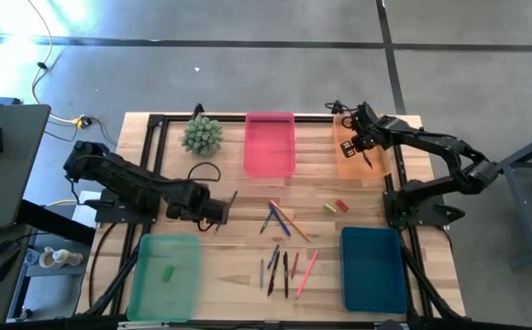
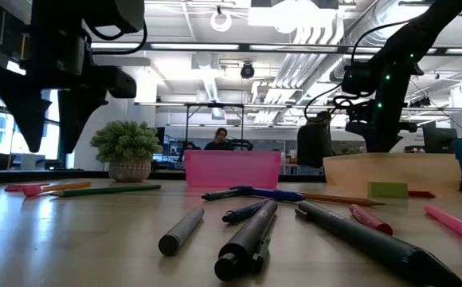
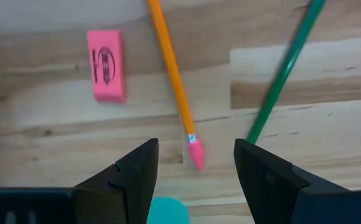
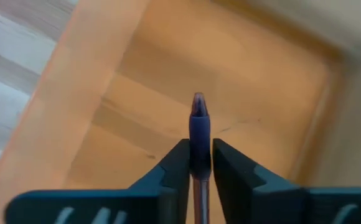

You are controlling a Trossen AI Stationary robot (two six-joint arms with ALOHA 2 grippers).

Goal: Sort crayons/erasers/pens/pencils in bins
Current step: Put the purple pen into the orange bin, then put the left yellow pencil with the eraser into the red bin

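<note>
My left gripper [image 3: 196,165] [image 1: 227,208] points down, open, above the table's left middle. Below it lie an orange pencil [image 3: 171,74] whose pink rubber end [image 3: 196,154] shows between the fingers, a green pencil [image 3: 284,71] and a pink eraser [image 3: 106,65], all flat on the wood. My right gripper [image 4: 199,155] [image 1: 367,154] hangs over the orange bin [image 1: 350,165] at the far right, shut on a blue pen [image 4: 198,118]. The pink bin [image 1: 269,144], green bin [image 1: 165,275] and teal bin [image 1: 373,266] stand around the table. My right gripper pinches the blue pen between its two fingers [image 4: 175,163], a little behind the pointed tip [image 4: 198,102]. The fingers slant down from above and lie along the pen, whose tip sticks out past them. The pen is lifted clear above the orange bin's floor.
Several pens and pencils [image 1: 284,266] lie loose in the table's middle and near part. A red eraser [image 1: 342,204] and a yellow-green one [image 1: 330,209] lie right of centre. A green block [image 1: 168,272] sits in the green bin. A potted plant [image 1: 202,135] stands at the far left.
</note>
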